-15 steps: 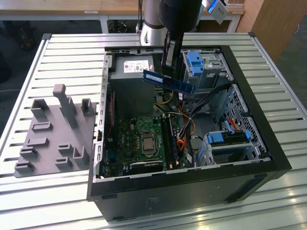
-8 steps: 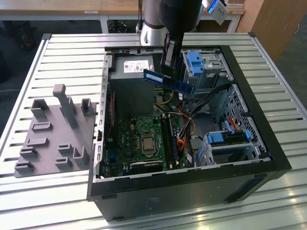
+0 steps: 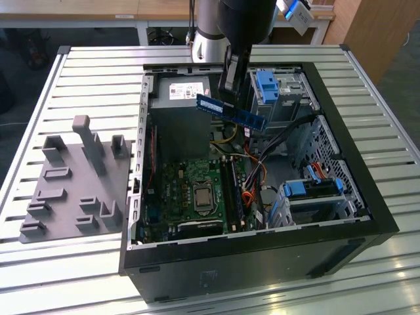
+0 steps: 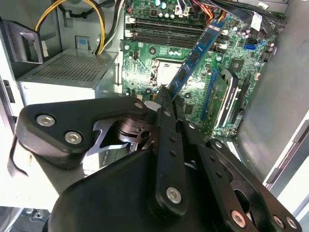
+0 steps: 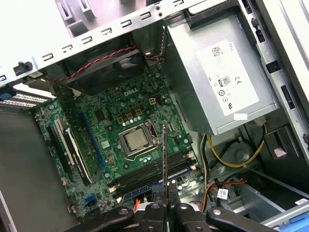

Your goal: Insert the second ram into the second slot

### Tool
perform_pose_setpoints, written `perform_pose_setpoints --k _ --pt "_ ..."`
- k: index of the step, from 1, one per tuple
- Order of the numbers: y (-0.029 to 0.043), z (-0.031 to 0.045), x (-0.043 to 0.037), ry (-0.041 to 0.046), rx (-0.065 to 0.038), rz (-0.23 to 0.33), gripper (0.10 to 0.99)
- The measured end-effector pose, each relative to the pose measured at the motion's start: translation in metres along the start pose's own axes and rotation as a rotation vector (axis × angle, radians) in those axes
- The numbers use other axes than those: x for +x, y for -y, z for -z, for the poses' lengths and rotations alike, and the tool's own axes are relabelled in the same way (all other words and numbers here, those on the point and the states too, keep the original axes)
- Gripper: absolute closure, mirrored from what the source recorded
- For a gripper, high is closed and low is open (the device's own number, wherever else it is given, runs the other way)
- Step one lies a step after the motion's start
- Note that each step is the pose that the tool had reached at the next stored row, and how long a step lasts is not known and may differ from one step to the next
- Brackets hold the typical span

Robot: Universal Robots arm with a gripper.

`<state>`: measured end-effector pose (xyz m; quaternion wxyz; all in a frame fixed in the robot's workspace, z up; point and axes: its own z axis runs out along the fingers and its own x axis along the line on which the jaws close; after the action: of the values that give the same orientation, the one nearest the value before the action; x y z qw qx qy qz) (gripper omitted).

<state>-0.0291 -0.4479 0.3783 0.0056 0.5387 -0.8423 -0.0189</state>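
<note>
My gripper (image 4: 164, 98) has its jaws clamped on the second ram (image 4: 194, 54), a long, thin blue board with small dark chips. I hold it in the air above the motherboard (image 4: 145, 55) inside the open computer case (image 3: 357, 164).

A slatted metal table (image 3: 92, 72) carries an open computer case (image 3: 249, 269). A grey fixture plate (image 3: 65, 211) lies flat just beside the case.

Gripper over the open case, stick in its grip!
The gripper (image 5: 165, 202) pinches the second ram (image 5: 164, 159), seen edge-on as a thin line, poised over the dark memory slots (image 5: 149, 175) along the motherboard's (image 5: 96, 135) edge, just beside the processor socket (image 5: 137, 141). The grey power supply (image 5: 227, 82) fills the case corner, with yellow cables (image 5: 236, 157) curling beside it.
</note>
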Motion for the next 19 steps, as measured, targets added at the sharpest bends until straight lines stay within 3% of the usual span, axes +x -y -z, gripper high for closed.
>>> perform_pose_setpoints --k 19 --pt "0.0000 -0.0004 0.0000 0.0021 0.001 -0.053 0.949"
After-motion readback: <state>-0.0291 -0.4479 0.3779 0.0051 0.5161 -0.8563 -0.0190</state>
